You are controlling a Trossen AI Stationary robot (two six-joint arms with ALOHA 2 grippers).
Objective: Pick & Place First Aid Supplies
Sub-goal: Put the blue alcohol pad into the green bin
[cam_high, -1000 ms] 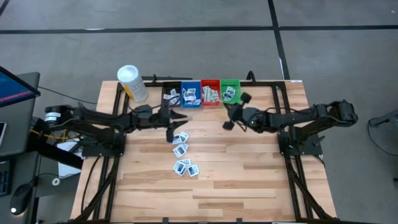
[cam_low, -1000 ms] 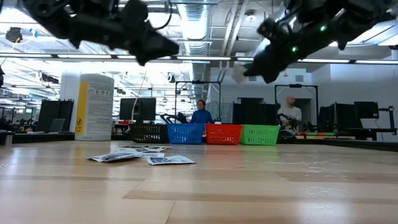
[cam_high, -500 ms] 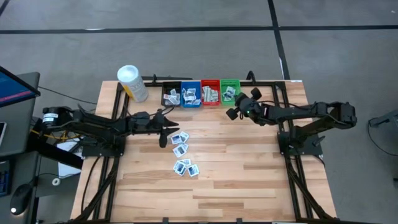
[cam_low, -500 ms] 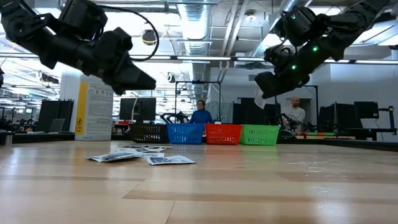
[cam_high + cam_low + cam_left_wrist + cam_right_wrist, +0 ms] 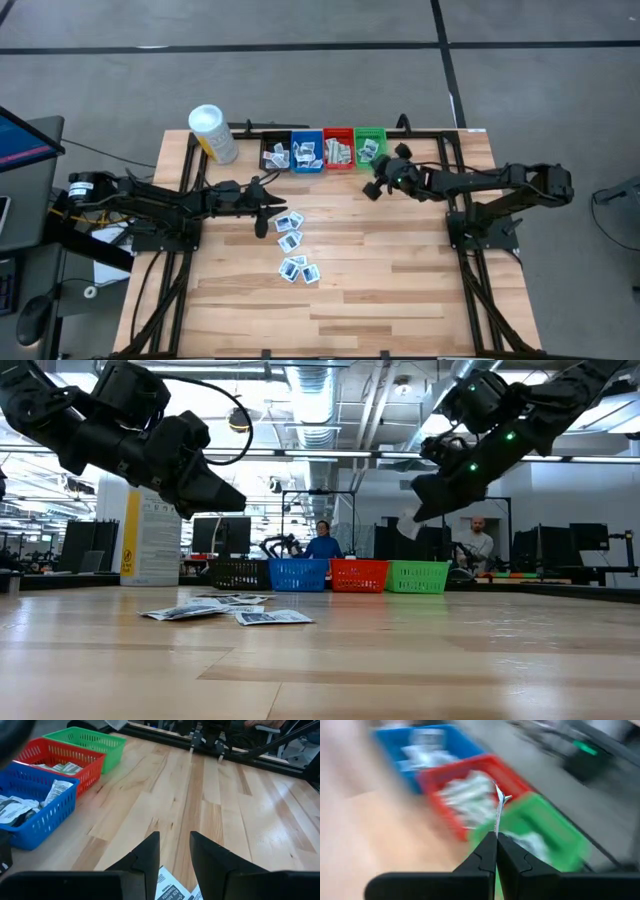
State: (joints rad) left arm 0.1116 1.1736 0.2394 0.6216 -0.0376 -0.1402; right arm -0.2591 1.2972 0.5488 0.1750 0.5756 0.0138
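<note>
Several small white packets with dark marks lie flat on the table, seen low in the low view. More fill the black, blue, red and green bins at the far edge. My left gripper hovers open just left of the loose packets, touching nothing. My right gripper is raised near the green bin and is shut on one packet. My right gripper pinches one thin white packet between its two fingertips, on the packet's edge. The packet shows edge-on and sticks out past the fingertips toward the bins. It is lifted clear of the table, in front of the red and green bins.
A white cylinder with a yellow stripe stands at the far left, beside the black bin. The row of bins lines the far edge. Bare wood spreads over the near half of the table. People show in the room behind.
My left gripper has come down and slightly toward the table's left, ending low beside the loose packets. My right gripper, keeping the packet, has moved toward the far edge and the green bin, and has turned to face the bins.
</note>
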